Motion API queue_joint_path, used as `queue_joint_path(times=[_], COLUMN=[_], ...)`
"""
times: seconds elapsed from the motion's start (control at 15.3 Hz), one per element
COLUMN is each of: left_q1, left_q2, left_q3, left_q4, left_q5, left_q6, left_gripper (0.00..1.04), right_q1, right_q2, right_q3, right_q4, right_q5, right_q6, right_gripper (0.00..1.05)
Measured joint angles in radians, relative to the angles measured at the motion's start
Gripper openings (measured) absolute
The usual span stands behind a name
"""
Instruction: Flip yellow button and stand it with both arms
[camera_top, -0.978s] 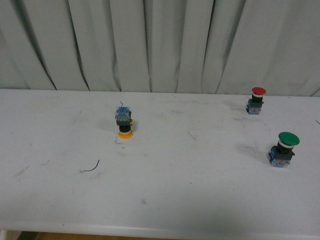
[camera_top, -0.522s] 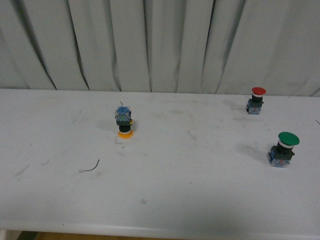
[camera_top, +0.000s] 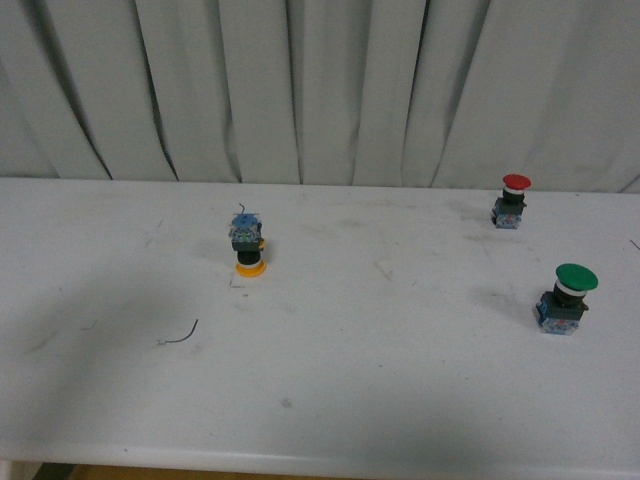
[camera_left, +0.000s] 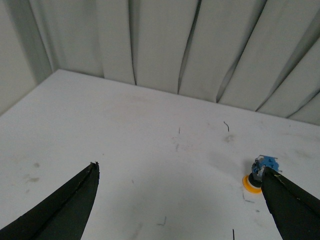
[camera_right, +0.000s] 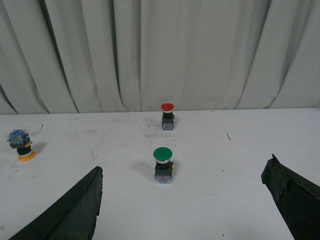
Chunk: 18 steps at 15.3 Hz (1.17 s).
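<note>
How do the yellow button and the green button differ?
Pose: the yellow button stands inverted, cap on the table, contact block up; the green button stands upright, cap on top. Cap: the green button's looks wider than the yellow button's. Place: yellow button left of centre, green button far right. Both have black collars and blue blocks.
</note>
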Motion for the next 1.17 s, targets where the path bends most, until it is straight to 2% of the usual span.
queue_joint_path(times=[0.26,0.52,0.72,0.91,1.17], left_q1=[-0.068,-0.188,-0.228,-0.296,-0.299], left_q2=[0.521,0.752,0.795,0.865,0.936], left_q3=[0.460,0.902,0.998,1.115,1.129], left_q4=[-0.187,-0.452,-0.528,-0.710,-0.773], left_q5=[0.030,0.040,0.038,0.036,-0.018], left_q6=[0.013,0.039,0.050,0.063,0.075], left_gripper=[0.98,0.98,0.98,0.98,0.98], right_q1=[0.000,0.000,0.000,0.000,0.000], right_q2=[0.000,0.000,0.000,0.000,0.000], right_q3=[0.000,0.000,0.000,0.000,0.000], right_q4=[0.000,0.000,0.000,0.000,0.000], right_q5=[0.000,0.000,0.000,0.000,0.000], right_q6=[0.000,0.000,0.000,0.000,0.000], right_gripper=[0.98,0.98,0.98,0.98,0.98])
